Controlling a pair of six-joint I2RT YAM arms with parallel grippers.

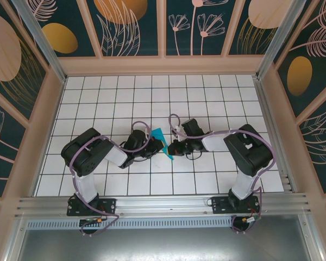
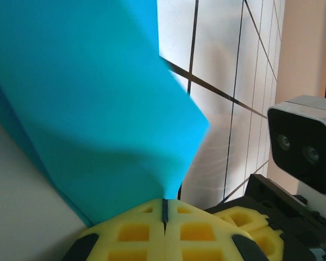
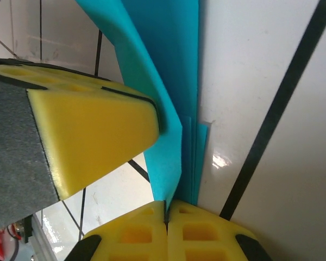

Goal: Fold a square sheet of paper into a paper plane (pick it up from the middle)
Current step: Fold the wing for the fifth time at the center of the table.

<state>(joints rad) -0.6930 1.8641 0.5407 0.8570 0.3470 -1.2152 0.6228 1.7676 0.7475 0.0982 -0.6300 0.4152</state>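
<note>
The teal sheet of paper (image 1: 161, 137), folded into a narrow layered shape, stands tilted above the tiled floor between my two grippers. My left gripper (image 1: 155, 145) is shut on one tip of it; in the left wrist view the paper (image 2: 87, 98) fans up from the closed left gripper (image 2: 165, 209). My right gripper (image 1: 173, 148) is shut on its lower edge; in the right wrist view several stacked paper layers (image 3: 168, 81) run up from the closed right gripper (image 3: 165, 209). The left gripper's yellow pad (image 3: 92, 130) presses against the paper's side there.
The white tiled floor (image 1: 206, 98) stretches behind the grippers, walled in by patterned panels. An aluminium rail (image 1: 163, 204) runs along the near edge. The right wrist's camera housing (image 2: 303, 144) and yellow pads (image 2: 250, 223) sit close to my left gripper.
</note>
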